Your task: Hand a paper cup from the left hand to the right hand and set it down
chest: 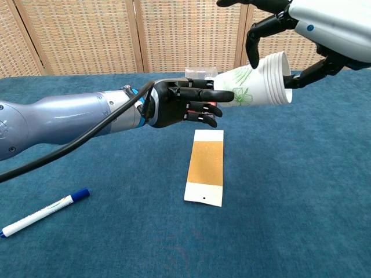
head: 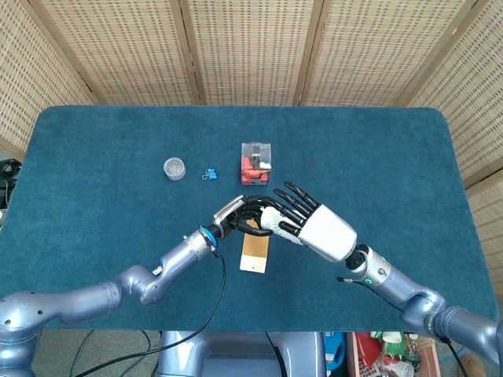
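Observation:
A white paper cup (chest: 258,87) with a green print lies sideways in the air above the table's middle, its rim pointing to the right. My left hand (chest: 182,104) grips its base end. My right hand (chest: 313,29) reaches over the rim end, with fingers hanging above the cup and the thumb at the rim below. In the head view the right hand (head: 318,228) covers most of the cup (head: 271,221) with straight, spread fingers that meet the left hand (head: 240,214). A firm right-hand grip does not show.
A tan card (chest: 207,168) lies on the blue table (head: 94,157) under the hands. Behind it stands a clear box of red items (head: 255,163). A blue clip (head: 209,174) and a small jar (head: 174,168) lie further left. A marker (chest: 43,213) lies front left.

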You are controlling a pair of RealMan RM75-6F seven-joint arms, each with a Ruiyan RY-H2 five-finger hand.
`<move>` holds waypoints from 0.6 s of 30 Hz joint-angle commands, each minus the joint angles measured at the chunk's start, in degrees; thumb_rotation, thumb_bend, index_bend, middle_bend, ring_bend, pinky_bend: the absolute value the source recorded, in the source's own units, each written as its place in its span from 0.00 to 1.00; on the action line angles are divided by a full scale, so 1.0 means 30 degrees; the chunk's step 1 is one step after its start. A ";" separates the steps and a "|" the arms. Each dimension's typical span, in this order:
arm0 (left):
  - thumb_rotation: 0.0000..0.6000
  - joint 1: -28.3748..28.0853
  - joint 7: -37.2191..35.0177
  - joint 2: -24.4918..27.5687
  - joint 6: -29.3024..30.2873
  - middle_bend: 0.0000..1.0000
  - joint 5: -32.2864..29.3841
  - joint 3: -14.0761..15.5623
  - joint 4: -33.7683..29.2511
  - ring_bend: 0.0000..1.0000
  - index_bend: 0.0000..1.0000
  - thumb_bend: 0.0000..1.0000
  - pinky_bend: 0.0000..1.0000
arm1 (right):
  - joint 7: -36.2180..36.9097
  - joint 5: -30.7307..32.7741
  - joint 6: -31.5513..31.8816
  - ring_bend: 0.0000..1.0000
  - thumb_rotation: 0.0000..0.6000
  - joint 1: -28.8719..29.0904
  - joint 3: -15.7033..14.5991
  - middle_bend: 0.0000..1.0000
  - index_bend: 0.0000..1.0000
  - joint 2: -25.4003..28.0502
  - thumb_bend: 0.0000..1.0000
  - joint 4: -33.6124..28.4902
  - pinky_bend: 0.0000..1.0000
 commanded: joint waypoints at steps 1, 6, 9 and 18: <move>1.00 0.0017 -0.0026 0.0005 0.0014 0.46 0.0020 -0.0001 0.0004 0.51 0.52 0.11 0.51 | 0.0012 0.0031 0.0073 0.00 1.00 0.0032 -0.0074 0.16 0.57 -0.0038 0.49 0.0058 0.05; 1.00 0.0017 -0.0051 0.0024 -0.0022 0.46 0.0032 -0.0011 0.0030 0.51 0.52 0.11 0.51 | 0.0203 0.0132 0.0346 0.00 1.00 0.0064 -0.0186 0.16 0.57 -0.0080 0.49 0.0257 0.05; 1.00 -0.0004 -0.0041 0.0024 -0.0078 0.46 0.0050 0.0007 0.0044 0.51 0.52 0.11 0.51 | 0.0343 0.0165 0.0491 0.00 1.00 0.0079 -0.0269 0.16 0.57 -0.0056 0.49 0.0343 0.05; 1.00 -0.0028 0.0082 -0.0040 -0.0245 0.46 -0.0067 0.0053 0.0223 0.51 0.52 0.11 0.51 | 0.0756 0.0269 0.1061 0.00 1.00 0.0008 -0.0461 0.17 0.57 -0.0016 0.51 0.0611 0.07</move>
